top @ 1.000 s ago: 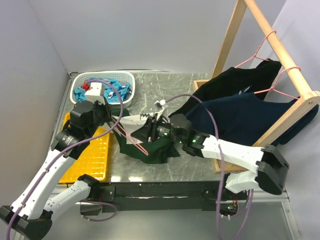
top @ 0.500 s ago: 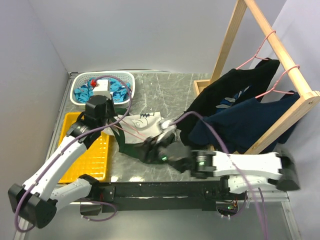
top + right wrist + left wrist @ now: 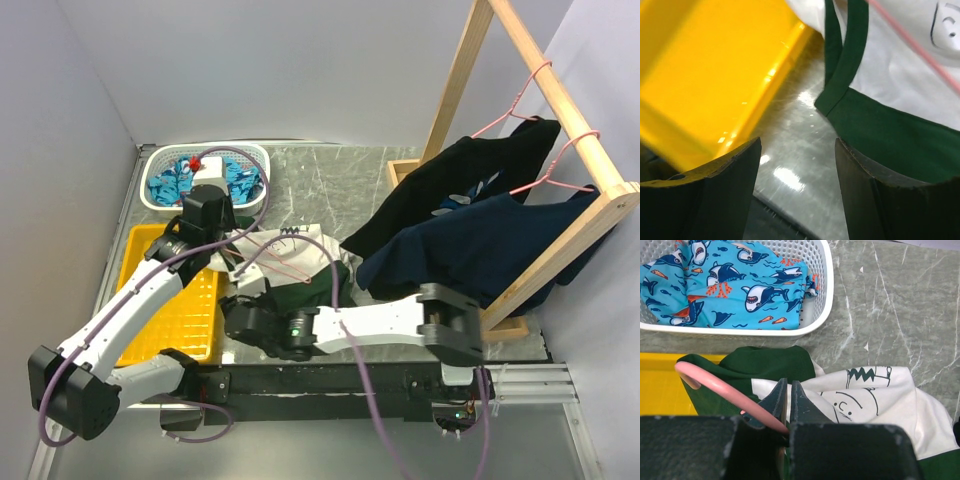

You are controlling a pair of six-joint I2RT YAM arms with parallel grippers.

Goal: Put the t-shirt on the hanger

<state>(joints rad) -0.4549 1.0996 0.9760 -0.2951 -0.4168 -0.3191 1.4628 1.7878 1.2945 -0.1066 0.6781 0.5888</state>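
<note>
The t-shirt (image 3: 300, 252) is lying crumpled in the middle of the bench (image 3: 330, 175). Its off-white front with the little doodle print faces up, and the green sleeve and hem are bunched around it. The pink hanger (image 3: 715, 383) lies across the shirt, and in the left wrist view one end curves out over the green sleeve at lower left. The left fingers (image 3: 775, 397) are pressed together right on that wire, pinching it just above the cloth.

Stuff around it:
- A yellow tray (image 3: 200, 320) sits right up against the shirt's left side.
- A white basket (image 3: 822, 295) of blue shark-print cloth (image 3: 740, 285) is just behind, at upper left.
- On the right there's a wooden rack (image 3: 560, 100) with dark garments (image 3: 470, 235) hanging off it, draping down close to the shirt's right edge.

The left arm (image 3: 130, 310) comes up from the lower left, over the tray, and bends down onto the shirt. The right arm (image 3: 380, 322) is stretched low and leftward along the near edge of the bench, in front of the shirt. The right fingers (image 3: 730, 185) are spread wide with nothing between them. They're over bare bench, between the tray's corner and the green hem.
</note>
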